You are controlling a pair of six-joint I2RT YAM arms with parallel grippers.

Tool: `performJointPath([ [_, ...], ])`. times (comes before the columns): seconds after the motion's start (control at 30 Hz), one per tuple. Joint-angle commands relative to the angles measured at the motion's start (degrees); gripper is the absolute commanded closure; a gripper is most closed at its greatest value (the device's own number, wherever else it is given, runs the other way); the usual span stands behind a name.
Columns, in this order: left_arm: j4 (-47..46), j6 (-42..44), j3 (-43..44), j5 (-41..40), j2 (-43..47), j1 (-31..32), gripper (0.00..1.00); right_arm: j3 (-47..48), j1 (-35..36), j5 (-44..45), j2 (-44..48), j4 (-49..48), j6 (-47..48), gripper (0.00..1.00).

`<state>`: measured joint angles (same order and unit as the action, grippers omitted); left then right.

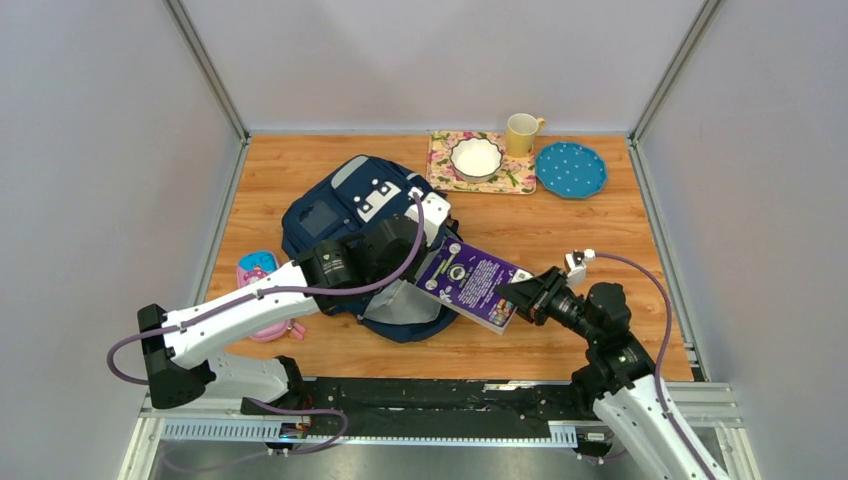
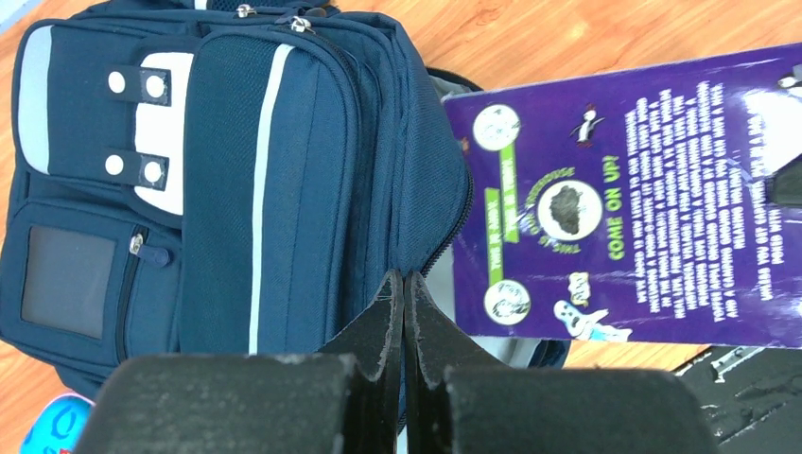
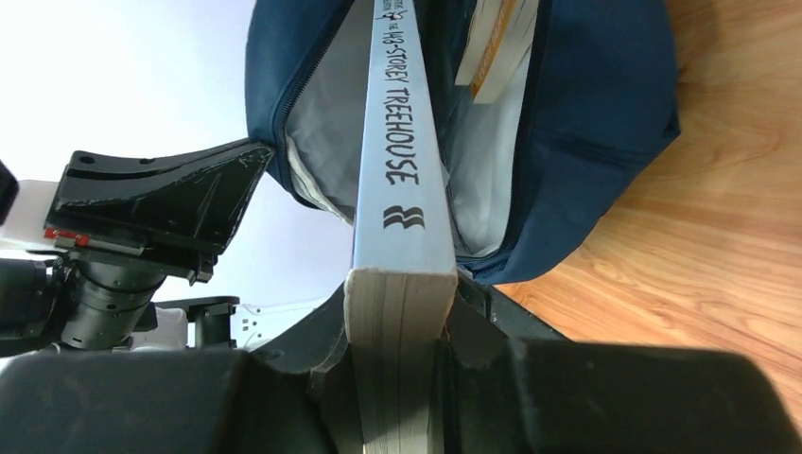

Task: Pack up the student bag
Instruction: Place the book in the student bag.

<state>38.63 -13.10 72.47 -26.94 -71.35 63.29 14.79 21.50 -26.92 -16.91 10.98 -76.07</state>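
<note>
- Two grips are at work: the left gripper (image 2: pixel 405 284) is pinched fully shut on the zip rim of the student bag (image 1: pixel 340 215), which lies on the table (image 1: pixel 600 230) left of centre.
- The right gripper (image 1: pixel 512 296) clamps the purple book (image 1: pixel 468 278) by its near end, and the book's far end is in the bag's mouth.
- The fabric looks soft and saggy, so the rim is probably the best hold.
- A second book (image 3: pixel 492 47) inside is mostly cut off.

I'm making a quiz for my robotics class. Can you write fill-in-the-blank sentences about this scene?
The right gripper holds a ___ book.
The left gripper, jaws ___, pinches the backpack at its rim.
The white bowl sits on a ___ mat.
Missing: purple; shut; floral.
</note>
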Motion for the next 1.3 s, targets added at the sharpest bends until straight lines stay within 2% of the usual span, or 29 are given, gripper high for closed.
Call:
performJointPath([
  [0.0,-6.20,0.36,1.62,-1.10,3.06,0.17,1.00,1.29,3.55,-1.92,-6.63,-16.69,-4.97,1.00],
  [0.17,-6.81,-0.52,1.80,-0.66,3.50,0.17,1.00,2.62,9.16,1.42,-19.11,-25.11,-5.14,1.00],
  [0.2,-6.90,-0.61,1.80,-0.57,3.59,0.17,1.00,2.62,9.87,1.78,-21.04,-30.61,-6.01,1.00],
  [0.4,-7.08,-1.22,1.63,0.04,4.11,0.17,1.00,5.42,12.60,2.31,-36.78,-48.74,-9.88,1.00],
  [0.67,-7.52,-2.98,0.92,1.80,4.91,0.17,1.00,13.24,13.83,6.25,-53.83,-60.63,-9.44,1.00],
  [0.77,-7.96,-4.91,1.10,2.94,5.43,0.17,1.00,12.81,16.11,15.99,-57.53,-63.62,-11.90,1.00],
  [0.8,-7.78,-6.57,1.36,3.73,5.43,0.17,1.00,13.25,16.99,21.59,-58.41,-62.67,-11.82,1.00],
  [0.87,-8.04,-7.72,1.28,4.00,5.61,0.17,1.00,15.17,20.94,29.07,-59.55,-60.65,-10.68,1.00],
  [1.0,-7.44,-9.48,1.62,4.35,5.78,0.17,1.00,19.30,29.90,50.58,-65.60,-59.68,-6.82,1.00],
  [1.2,-6.55,-11.33,1.28,4.79,7.54,0.17,1.00,25.02,32.82,59.50,-79.92,-60.82,-12.68,1.00],
  [1.23,-6.73,-11.59,0.84,4.70,7.98,0.17,1.00,26.68,33.43,61.70,-81.25,-60.21,-14.18,0.98],
  [1.27,-6.99,-11.77,-0.38,4.53,8.42,0.17,1.00,27.57,33.78,63.64,-82.40,-55.68,-15.67,0.98],
])
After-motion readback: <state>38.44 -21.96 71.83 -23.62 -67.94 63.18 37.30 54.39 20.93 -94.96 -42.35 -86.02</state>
